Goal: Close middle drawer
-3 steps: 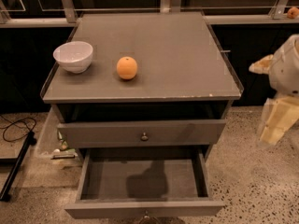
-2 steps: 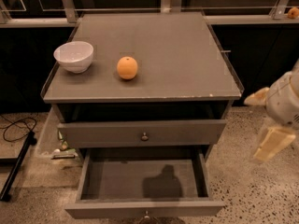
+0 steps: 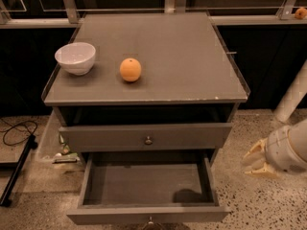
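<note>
In the camera view we are looking down on a grey cabinet (image 3: pixel 192 56) that is standing on a speckled floor (image 3: pixel 268 210). On its flat top a white bowl (image 3: pixel 75 57) is sitting upright near the left edge. An orange (image 3: pixel 130 69) is resting to the right of it, near but not touching.

Below the top, the upper drawer (image 3: pixel 105 137) is showing us its plain grey front with a small round knob (image 3: pixel 148 140) at centre. A dark gap is lying between this front and the cabinet top, and we cannot tell whether that drawer is pushed fully in.

Beneath it the middle drawer (image 3: pixel 139 183) is standing pulled far out toward us. Its bare grey bottom and side walls are lying open to view, and a dark shadow is falling near its front right corner. Its front is running along the bottom edge of the picture, where only the top of the lower knob (image 3: pixel 150 220) is peeking in.

The gripper (image 3: pixel 252 160), pale and cream-coloured, is hanging low at the right above the floor. It is sitting beside the middle drawer's right wall but apart from it, and it is pointing left toward the cabinet. It is partly open.

At the left a black cable (image 3: pixel 17 131) is curling on the floor. At the far upper right a small orange object (image 3: pixel 301 12) is sitting on a ledge behind the cabinet.
</note>
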You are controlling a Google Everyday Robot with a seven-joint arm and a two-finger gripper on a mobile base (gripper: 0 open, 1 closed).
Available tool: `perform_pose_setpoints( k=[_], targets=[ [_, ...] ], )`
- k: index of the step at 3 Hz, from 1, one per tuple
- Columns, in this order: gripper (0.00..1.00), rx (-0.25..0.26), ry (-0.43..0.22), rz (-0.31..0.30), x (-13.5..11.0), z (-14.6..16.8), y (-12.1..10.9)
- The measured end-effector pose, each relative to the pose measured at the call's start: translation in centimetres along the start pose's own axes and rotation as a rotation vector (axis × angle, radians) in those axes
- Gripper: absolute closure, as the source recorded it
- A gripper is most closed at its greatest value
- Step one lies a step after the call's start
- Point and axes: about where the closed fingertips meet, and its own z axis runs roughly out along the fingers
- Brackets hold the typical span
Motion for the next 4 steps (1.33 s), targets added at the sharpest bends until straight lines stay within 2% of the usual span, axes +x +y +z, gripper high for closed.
perform_pose_setpoints(
  k=[1,2,3,4],
  targets=[
    [0.88,0.003,-0.007,0.001,0.3,0.5,0.0],
    [1.0,0.003,-0.007,0.001,0.3,0.5,0.1],
    [1.0,-0.013,-0.097,0.049,1.3,3.8,1.2],
    [1.0,-0.01,-0.213,0.082,2.2,9.7,2.6]
  ],
)
